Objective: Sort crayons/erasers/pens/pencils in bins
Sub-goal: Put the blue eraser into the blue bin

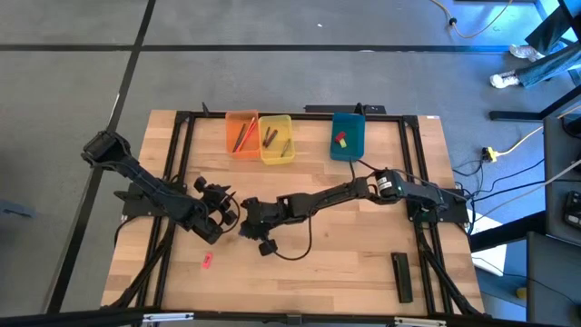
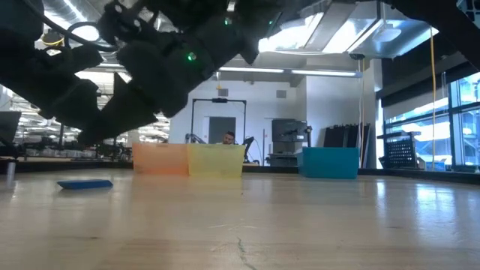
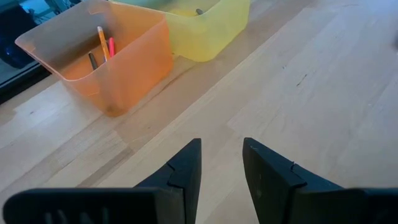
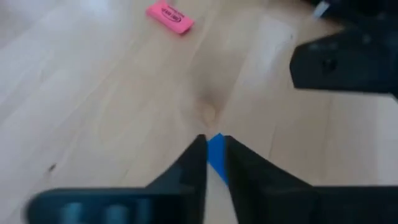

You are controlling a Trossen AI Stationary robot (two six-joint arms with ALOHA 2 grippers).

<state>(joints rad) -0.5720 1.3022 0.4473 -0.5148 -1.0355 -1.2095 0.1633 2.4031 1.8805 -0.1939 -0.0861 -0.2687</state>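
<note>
Right gripper [image 4: 212,152] slightly open, empty, above a blue eraser [image 4: 217,157], pink eraser [image 4: 169,17] lying ahead on the surface [image 4: 93,93] — left gripper [image 3: 222,163] parted, empty, just beside.

Orange bin [image 1: 241,133], yellow bin [image 1: 276,138], teal bin [image 1: 348,134]; pink eraser [image 4: 169,17], blue eraser [image 4: 216,152].

Pink eraser [image 1: 207,261] lies flat, lower left; orange bin [image 1: 241,133], yellow bin [image 1: 276,138] and teal bin [image 1: 347,134] line the top, apparently upright.
</note>
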